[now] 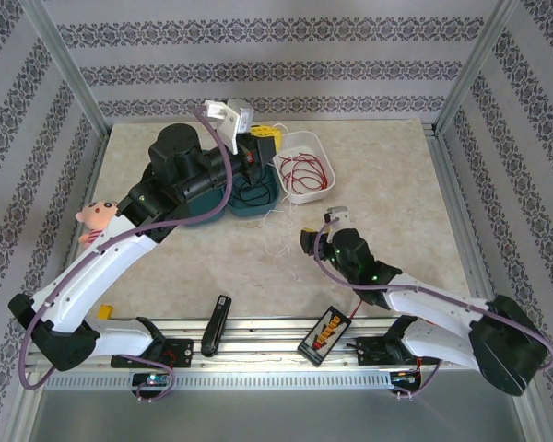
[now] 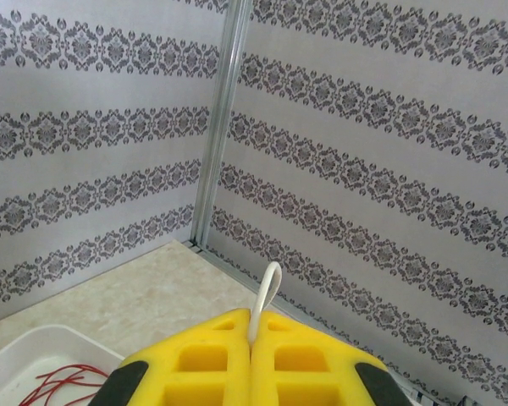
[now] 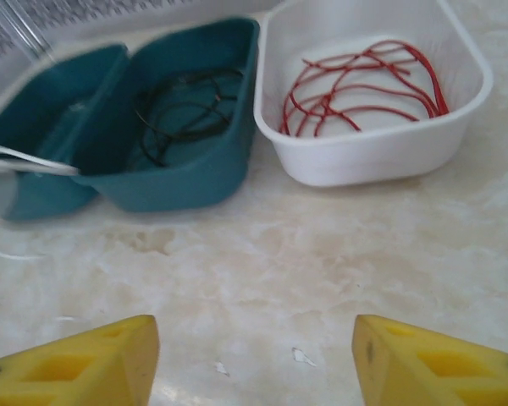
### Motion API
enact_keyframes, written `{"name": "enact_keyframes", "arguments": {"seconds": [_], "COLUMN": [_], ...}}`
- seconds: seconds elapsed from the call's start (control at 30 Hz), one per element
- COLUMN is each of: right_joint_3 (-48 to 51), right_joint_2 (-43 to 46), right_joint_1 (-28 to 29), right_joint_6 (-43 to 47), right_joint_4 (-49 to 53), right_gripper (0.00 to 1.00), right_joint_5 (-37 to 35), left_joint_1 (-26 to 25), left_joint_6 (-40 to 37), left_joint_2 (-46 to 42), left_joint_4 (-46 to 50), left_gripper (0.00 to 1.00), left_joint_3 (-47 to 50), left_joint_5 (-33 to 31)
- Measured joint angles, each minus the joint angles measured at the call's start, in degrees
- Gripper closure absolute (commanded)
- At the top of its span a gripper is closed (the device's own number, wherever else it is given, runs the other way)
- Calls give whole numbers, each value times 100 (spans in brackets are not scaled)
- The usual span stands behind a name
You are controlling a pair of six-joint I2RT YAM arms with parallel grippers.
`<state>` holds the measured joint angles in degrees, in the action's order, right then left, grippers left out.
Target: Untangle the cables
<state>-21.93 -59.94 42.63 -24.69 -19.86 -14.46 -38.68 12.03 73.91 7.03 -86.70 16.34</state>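
Note:
My left gripper [image 1: 261, 140] is raised over the teal bin [image 1: 275, 198] at the back, and its yellow fingers [image 2: 203, 368] are shut on a loop of the white cable [image 2: 267, 292]. The white cable [image 1: 279, 219] trails down from there onto the table in front of the bins. The black cable [image 3: 186, 110] lies coiled in the teal bin [image 3: 195, 182]. The red cable [image 3: 364, 85] lies in the white bin [image 3: 381, 161]. My right gripper [image 3: 256, 355] hovers low over bare table in front of both bins, open with nothing between its fingers.
A black-and-yellow box [image 1: 324, 333] and a black tool [image 1: 217, 324] lie at the near rail. A pink plush [image 1: 97, 219] sits beside the left arm. Metal frame posts [image 2: 223, 118] and patterned walls close in the table.

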Motion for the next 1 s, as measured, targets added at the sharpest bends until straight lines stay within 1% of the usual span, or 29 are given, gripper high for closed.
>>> {"name": "enact_keyframes", "arguments": {"seconds": [0.13, 0.27, 0.43, 0.57, 0.7, 0.77, 0.83, 1.0], "right_joint_3": [186, 251, 251, 166, -129, -286, -417, -621], "right_joint_2": [516, 505, -177, -942, -1650, -1919, -2146, -2632], "right_joint_1": [157, 297, 367, 365, 365, 365, 361, 273], "right_joint_6": [214, 358, 398, 413, 413, 415, 411, 356], "right_joint_4": [-251, -496, -997, -1390, -1716, -1895, -2090, -2396], "right_gripper": [20, 12, 8, 8, 7, 11, 19, 61], "right_joint_5": [181, 330, 299, 24, -166, -254, -334, -476], "left_joint_1": [0, 0, 0, 0, 0, 0, 0, 0], "left_joint_6": [0, 24, 90, 170, 199, 205, 219, 221], "left_joint_2": [33, 48, 120, 192, 197, 197, 195, 168], "left_joint_4": [-2, -4, -35, -72, -118, -136, -157, -155], "left_gripper": [100, 100, 100, 100, 100, 100, 100, 100], "left_joint_3": [0, -7, -31, -74, -103, -105, -105, -105], "left_joint_5": [42, 153, 328, 474, 581, 614, 616, 612]}}
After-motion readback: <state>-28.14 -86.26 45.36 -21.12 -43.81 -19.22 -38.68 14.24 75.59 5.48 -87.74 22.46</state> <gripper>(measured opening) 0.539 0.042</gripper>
